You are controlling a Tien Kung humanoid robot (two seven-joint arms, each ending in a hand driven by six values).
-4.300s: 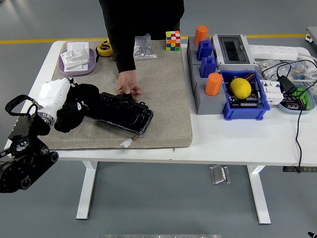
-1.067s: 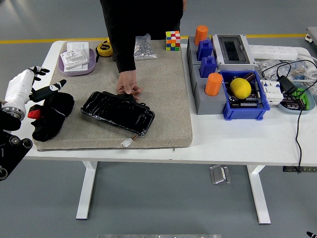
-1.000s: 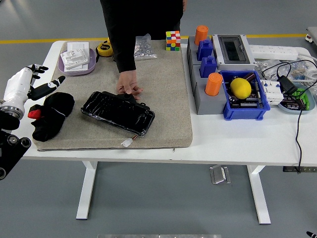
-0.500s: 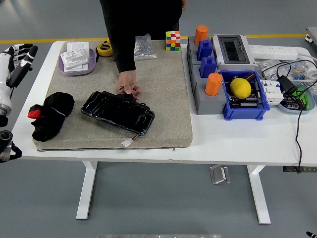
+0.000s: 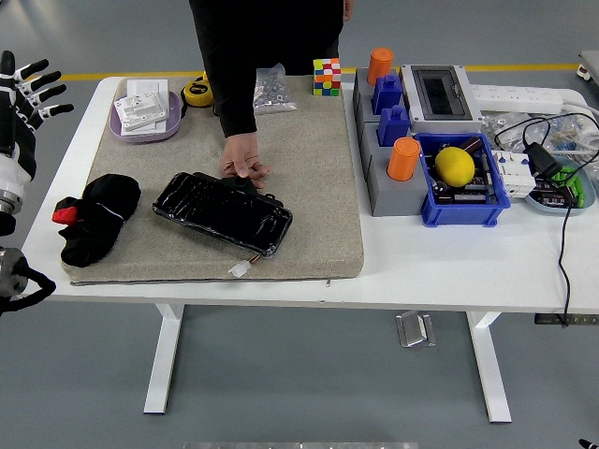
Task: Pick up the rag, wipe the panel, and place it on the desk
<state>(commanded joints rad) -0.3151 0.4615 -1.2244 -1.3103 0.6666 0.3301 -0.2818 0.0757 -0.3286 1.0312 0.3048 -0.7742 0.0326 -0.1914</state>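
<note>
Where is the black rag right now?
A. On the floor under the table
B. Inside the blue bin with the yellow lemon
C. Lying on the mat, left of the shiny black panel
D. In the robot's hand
C: the black rag lies bunched on the grey mat, left of the black panel, while the robot's left hand is up at the picture's left edge, fingers spread, holding nothing.

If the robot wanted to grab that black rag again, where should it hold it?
Probably the fat upper lump of the rag, coming down from above with the left hand, which is open and off to that side. The rag lies bunched on the mat's left end, so its raised folds give the fingers something to close around.
</note>
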